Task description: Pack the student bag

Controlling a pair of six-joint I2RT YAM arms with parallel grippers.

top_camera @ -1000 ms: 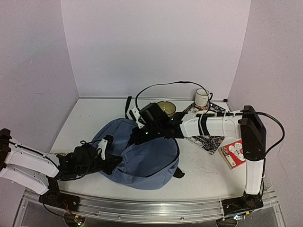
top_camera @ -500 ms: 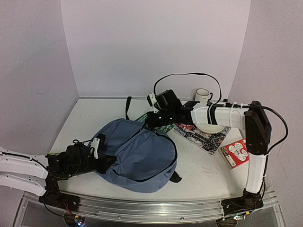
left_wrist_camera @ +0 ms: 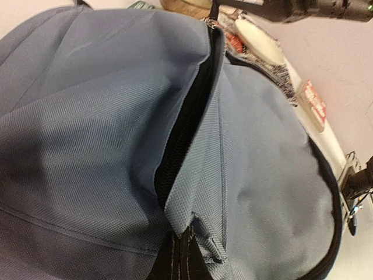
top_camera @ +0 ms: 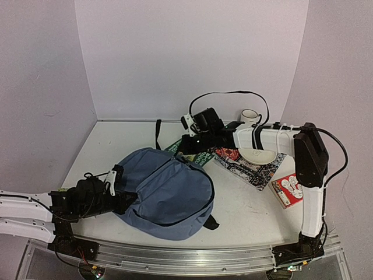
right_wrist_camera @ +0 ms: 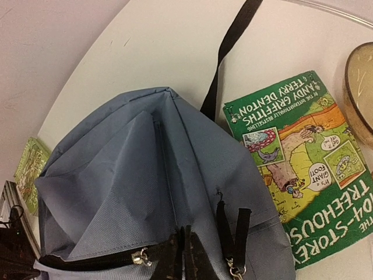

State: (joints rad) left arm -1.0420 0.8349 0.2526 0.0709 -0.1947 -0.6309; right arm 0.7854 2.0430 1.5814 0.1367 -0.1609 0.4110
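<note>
While the backpack (top_camera: 169, 195) lies flat ahead of it, the left gripper (left_wrist_camera: 182, 259) is clamped on its fabric.
The right gripper (right_wrist_camera: 183, 256) is seen shut above the zip (right_wrist_camera: 87, 261); a green book (right_wrist_camera: 297, 157) lies just beside it.

The green book (right_wrist_camera: 297, 157) reads ANDY GRIFFITHS, TERRY DENTON, apparently 104-STOREY TREEHOUSE

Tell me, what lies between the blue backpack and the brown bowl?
A green Treehouse storybook lies flat between backpack and bowl, clearest in the right wrist view.
</note>
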